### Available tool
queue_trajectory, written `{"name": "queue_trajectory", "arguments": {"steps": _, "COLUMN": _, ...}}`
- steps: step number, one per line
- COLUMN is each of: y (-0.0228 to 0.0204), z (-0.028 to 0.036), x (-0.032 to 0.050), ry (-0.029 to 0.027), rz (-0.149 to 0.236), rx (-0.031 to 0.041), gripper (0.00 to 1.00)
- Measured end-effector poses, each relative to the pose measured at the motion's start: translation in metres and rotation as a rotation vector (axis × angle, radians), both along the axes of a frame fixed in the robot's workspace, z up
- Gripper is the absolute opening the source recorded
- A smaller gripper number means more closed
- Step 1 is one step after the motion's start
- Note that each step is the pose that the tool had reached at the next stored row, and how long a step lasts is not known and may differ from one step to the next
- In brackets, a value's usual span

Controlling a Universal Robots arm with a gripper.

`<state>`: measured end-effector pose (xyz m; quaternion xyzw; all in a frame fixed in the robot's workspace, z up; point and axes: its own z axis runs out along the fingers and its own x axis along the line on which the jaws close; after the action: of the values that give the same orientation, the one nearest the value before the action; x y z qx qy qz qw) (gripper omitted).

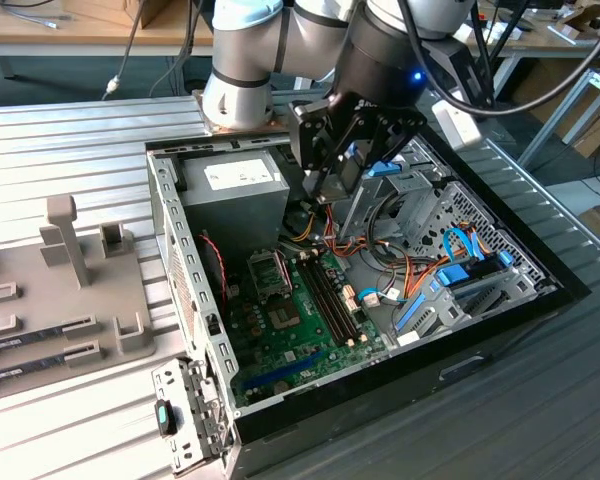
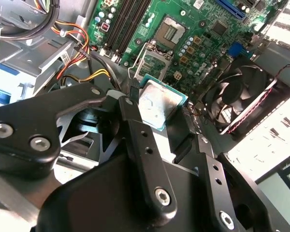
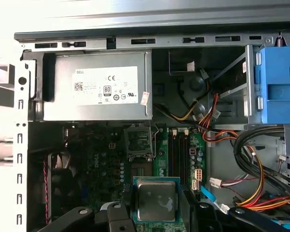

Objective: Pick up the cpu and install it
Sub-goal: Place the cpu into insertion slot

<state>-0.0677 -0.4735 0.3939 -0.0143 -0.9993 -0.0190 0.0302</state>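
One open computer case (image 1: 185, 260) fills the exterior view's centre and right. One robot arm (image 1: 270, 40) enters from the top. One gripper (image 2: 159, 102) clamps one cpu (image 2: 157, 110) above the motherboard (image 2: 208, 48); its fingers (image 2: 135, 121) hide the chip's side edges.

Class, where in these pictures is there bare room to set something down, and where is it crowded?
Free: the ribbed table beyond the grey tray, at the exterior view's left, and the strip before the case, at its right. Crowded: inside the case, wires fill one side and the pincer holds the cpu over the green board.
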Motion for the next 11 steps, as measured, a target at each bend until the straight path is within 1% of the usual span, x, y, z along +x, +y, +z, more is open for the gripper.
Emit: {"name": "queue_trajectory", "arguments": {"steps": 11, "y": -0.0047, "z": -0.004, "x": 0.0, "ry": 0.0, "rz": 0.0, "rx": -0.0001, "gripper": 0.47}}
